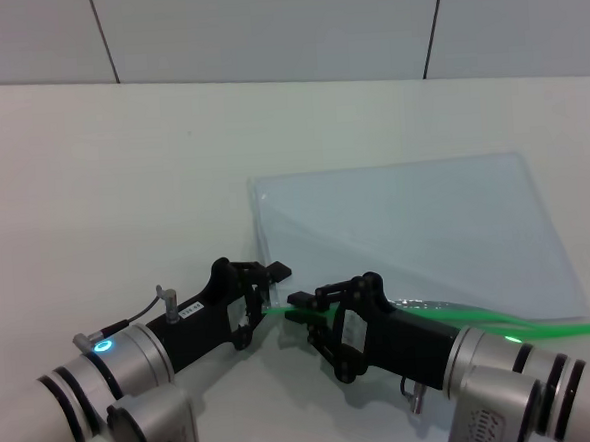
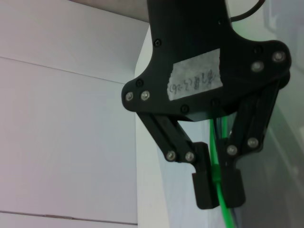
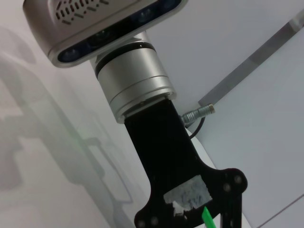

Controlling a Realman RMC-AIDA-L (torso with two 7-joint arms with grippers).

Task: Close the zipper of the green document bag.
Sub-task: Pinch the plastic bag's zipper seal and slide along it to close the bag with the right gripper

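The green document bag [image 1: 416, 234] lies flat on the white table, a pale translucent pouch right of centre. Its zipper [image 1: 501, 321] is a bright green strip along the near edge. It bows up slightly near the right end. My right gripper [image 1: 298, 309] sits at the strip's left end. In the left wrist view this right gripper [image 2: 216, 190] is shut on the strip, with the small green slider [image 2: 216, 172] between its pads. My left gripper [image 1: 269, 288] is at the bag's near left corner, facing the right one. A tip of green strip [image 3: 207, 217] shows in the right wrist view.
The white table [image 1: 122, 171] stretches bare to the left and behind the bag. A panelled wall [image 1: 263, 23] stands behind the table's far edge. The left arm's silver wrist [image 3: 137, 90] fills the right wrist view.
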